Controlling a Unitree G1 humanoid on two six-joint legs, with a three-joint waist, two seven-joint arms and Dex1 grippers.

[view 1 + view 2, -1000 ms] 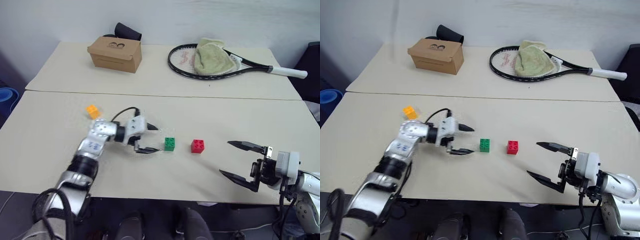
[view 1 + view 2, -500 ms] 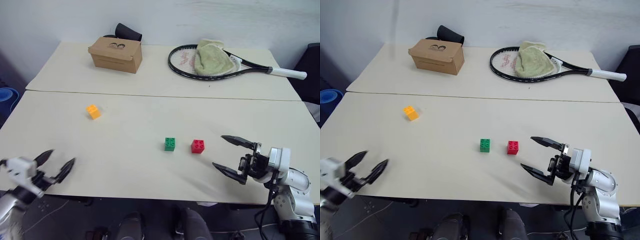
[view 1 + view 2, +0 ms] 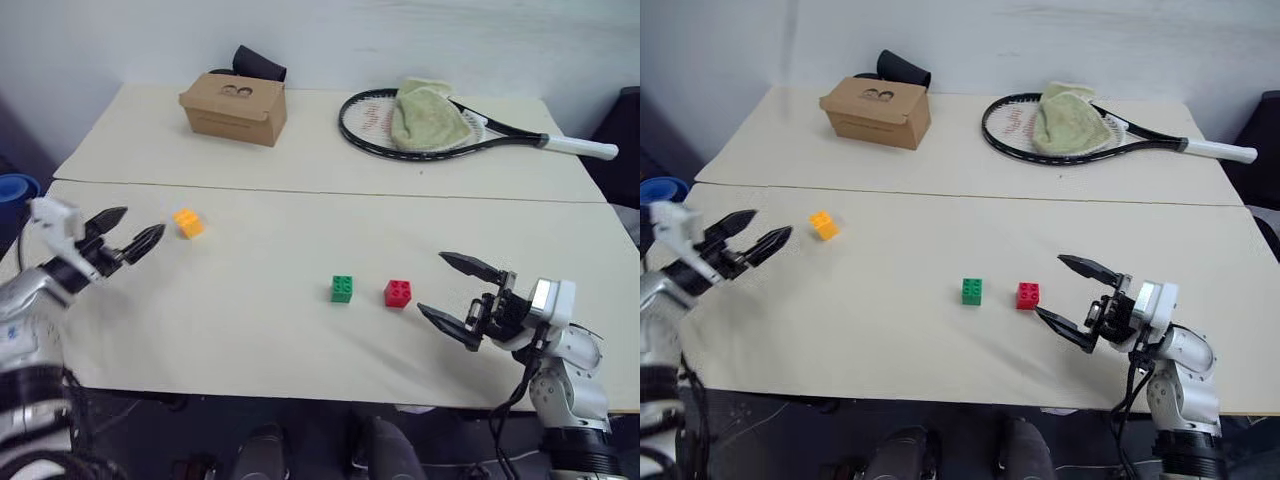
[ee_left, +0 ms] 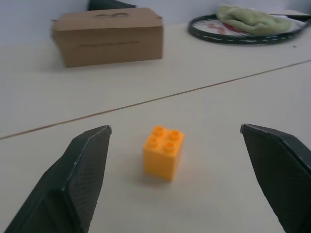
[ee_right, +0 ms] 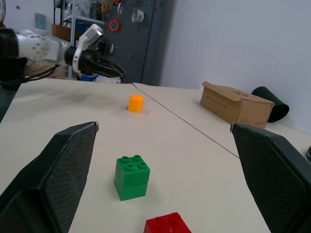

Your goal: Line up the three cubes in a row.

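Three toy cubes sit on the pale desk (image 3: 300, 340), none held. The green cube (image 3: 341, 289) and the red cube (image 3: 397, 293) stand close together but apart near the desk's front middle, while the yellow-orange cube (image 3: 187, 222) lies well away toward the robot's left.

The left end effector (image 3: 130, 237) hangs at the left side of the desk with its two black fingers spread, pointing at the yellow-orange cube just beside it (the wrist camera frames the brick between the fingertips, not touching). The right end effector (image 3: 452, 291) is likewise spread and empty, its tips near the red cube on the side away from the green one.

At the far side of the desk rest a brown cardboard box (image 3: 233, 106) and a tennis racket (image 3: 470, 128) with a greenish towel (image 3: 422, 113) draped over its head.
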